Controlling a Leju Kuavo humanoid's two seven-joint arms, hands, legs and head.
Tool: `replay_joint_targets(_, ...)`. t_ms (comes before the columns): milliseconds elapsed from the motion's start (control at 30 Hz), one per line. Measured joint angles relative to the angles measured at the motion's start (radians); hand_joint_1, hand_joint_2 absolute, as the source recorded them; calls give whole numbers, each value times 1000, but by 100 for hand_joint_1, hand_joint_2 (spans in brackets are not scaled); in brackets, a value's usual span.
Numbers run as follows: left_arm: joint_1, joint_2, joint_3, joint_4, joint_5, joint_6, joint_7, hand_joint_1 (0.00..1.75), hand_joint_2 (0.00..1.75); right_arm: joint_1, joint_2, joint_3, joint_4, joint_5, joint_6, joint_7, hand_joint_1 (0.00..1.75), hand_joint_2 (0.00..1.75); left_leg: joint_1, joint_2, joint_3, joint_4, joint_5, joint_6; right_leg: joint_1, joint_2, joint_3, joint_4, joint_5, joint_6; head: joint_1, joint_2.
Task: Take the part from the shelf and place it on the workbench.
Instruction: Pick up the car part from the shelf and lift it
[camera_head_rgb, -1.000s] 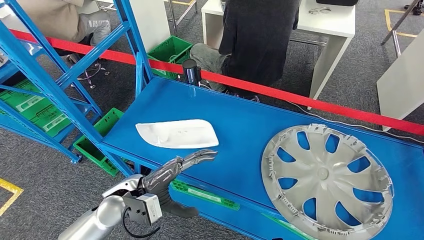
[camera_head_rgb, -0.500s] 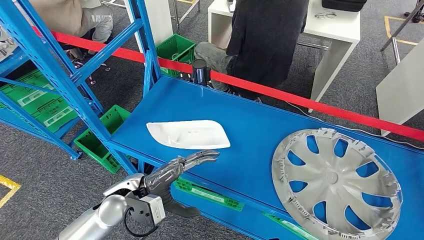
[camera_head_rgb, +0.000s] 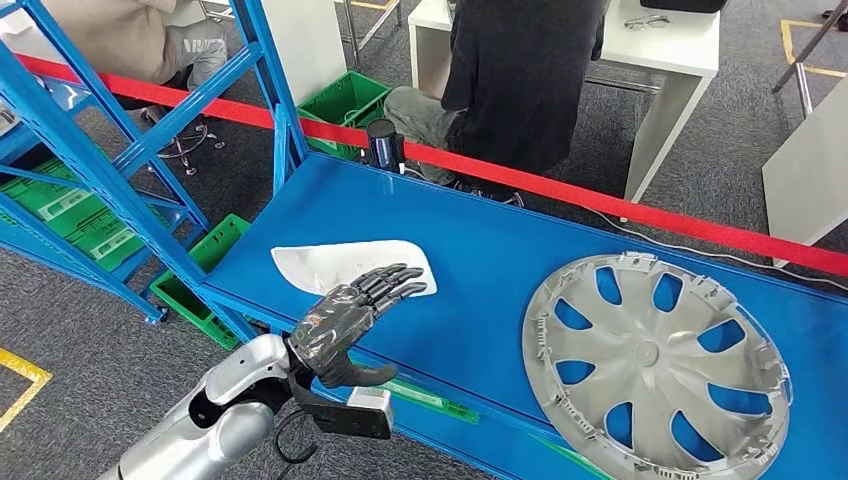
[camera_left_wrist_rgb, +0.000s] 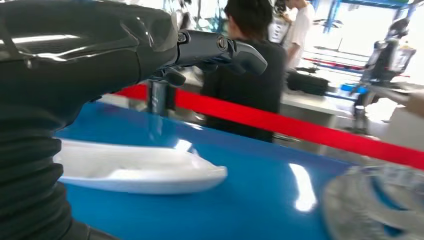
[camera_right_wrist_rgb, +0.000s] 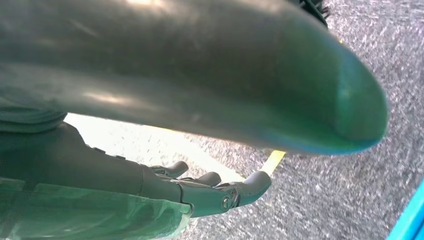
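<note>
The white, shallow, boat-shaped part (camera_head_rgb: 318, 263) lies flat on the blue workbench (camera_head_rgb: 480, 250) near its left front corner; it is also close up in the left wrist view (camera_left_wrist_rgb: 135, 172). My left hand (camera_head_rgb: 350, 312) hovers over the part's near right edge with its fingers (camera_left_wrist_rgb: 220, 47) stretched out and apart, holding nothing. Whether it touches the part I cannot tell. My right hand (camera_right_wrist_rgb: 165, 187) hangs over grey carpet, its fingers loosely extended around nothing.
A large silver wheel cover (camera_head_rgb: 655, 365) lies on the workbench's right half. A blue shelf rack (camera_head_rgb: 110, 150) with green crates (camera_head_rgb: 80, 215) stands to the left. Behind the bench runs a red barrier tape (camera_head_rgb: 560, 190), and past it a person in dark clothing (camera_head_rgb: 520, 70) sits at a white desk.
My left hand has moved forward and slightly down from the bench's front edge to over the white part, its back turned up. The camera has swayed slightly; the part lies where it was.
</note>
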Motion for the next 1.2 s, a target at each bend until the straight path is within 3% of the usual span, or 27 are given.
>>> replay_joint_targets(33,-2,0,-6,2,-23,8,15,0,175,1,1,0,0,-1,2,0,0,0,1,1,-12,23,1,1,2,0,1,0,0,0,0,0)
replay_joint_targets(67,-4,0,-12,4,-33,12,23,0,175,2,2,0,1,-1,4,0,0,0,0,1,-5,5,22,5,4,1,2,0,0,0,0,0)
replay_joint_targets(167,-16,0,-24,6,-50,18,42,0,175,1,7,0,1,-3,5,-1,0,0,-7,1,90,-193,113,32,10,4,5,-1,-1,1,1,0)
replay_joint_targets(233,-24,0,-30,8,-65,23,58,0,175,1,12,0,2,-4,7,-2,0,0,-15,2,122,-261,125,45,11,4,2,-2,0,3,2,0)
replay_joint_targets(333,-28,0,-35,10,-73,26,66,0,175,2,16,0,2,-5,8,-2,0,0,-16,2,132,-281,132,51,11,2,-1,-2,0,15,3,0)
replay_joint_targets(400,-32,-1,-37,12,-75,27,67,0,175,1,16,0,3,-5,8,-2,0,0,-11,3,144,-299,143,57,12,2,-28,53,-29,14,4,0)
replay_joint_targets(467,-35,-2,-40,15,-75,28,67,0,175,2,15,0,4,-5,8,-2,0,0,-11,4,143,-303,147,59,11,1,-90,183,-83,10,5,0)
replay_joint_targets(533,-35,-3,-43,20,-75,27,68,0,175,4,13,0,5,-5,8,-2,0,0,-12,3,142,-302,147,59,9,1,-136,275,-108,17,5,0)
replay_joint_targets(567,-35,-3,-45,21,-75,27,68,0,175,5,13,0,6,-5,8,-2,0,0,-11,1,142,-300,146,58,8,1,-132,265,-98,26,5,0)
replay_joint_targets(633,-35,-3,-49,23,-75,27,68,0,175,5,11,0,8,-6,8,-2,0,0,-10,-1,142,-292,141,51,2,0,-71,136,-45,47,6,0)
replay_joint_targets(667,-36,-3,-50,23,-75,27,68,0,175,4,11,0,8,-5,8,-2,0,0,-11,-2,140,-286,137,45,1,0,-36,69,-21,50,6,0)
replay_joint_targets(733,-37,-3,-52,23,-75,28,68,0,175,4,11,0,8,-6,8,-2,0,0,-15,-3,134,-274,130,34,3,0,-4,3,-1,38,5,0)
replay_joint_targets(867,-38,-2,-53,23,-77,28,68,0,175,5,10,0,8,-6,8,-2,0,0,-8,-3,120,-251,113,20,2,2,-5,3,3,9,4,0)
replay_joint_targets(933,-38,-2,-53,23,-80,28,71,0,175,4,10,0,9,-6,8,-2,0,0,-5,-1,78,-162,61,9,-1,2,-4,1,4,1,3,0)
replay_joint_targets(1000,-38,-2,-54,25,-94,31,85,0,175,5,10,0,9,-6,9,-2,0,0,-1,0,14,-26,4,1,1,2,-4,2,3,-2,2,0)
replay_joint_targets(1033,-37,-1,-55,27,-106,33,96,0,175,5,10,0,9,-7,10,-1,0,0,0,0,-7,16,-6,0,2,1,-5,2,3,-2,2,0)
replay_joint_targets(1067,-37,-1,-56,29,-117,36,108,0,175,5,10,0,9,-7,11,-1,0,0,1,1,-10,22,3,2,4,2,-4,2,3,-2,2,0)
replay_joint_targets(1100,-38,0,-56,30,-128,38,120,0,175,5,10,0,9,-8,11,0,0,0,0,1,8,-16,31,6,5,2,-3,2,3,-2,2,0)
replay_joint_targets(1167,-40,0,-56,31,-143,41,139,0,175,4,12,0,9,-8,13,3,0,0,-4,1,78,-157,95,24,7,4,0,1,3,-1,2,0)
replay_joint_targets(1200,-41,0,-56,31,-148,41,147,0,175,3,13,0,9,-8,14,4,0,0,-8,1,108,-217,114,33,9,5,-1,1,4,0,2,0)
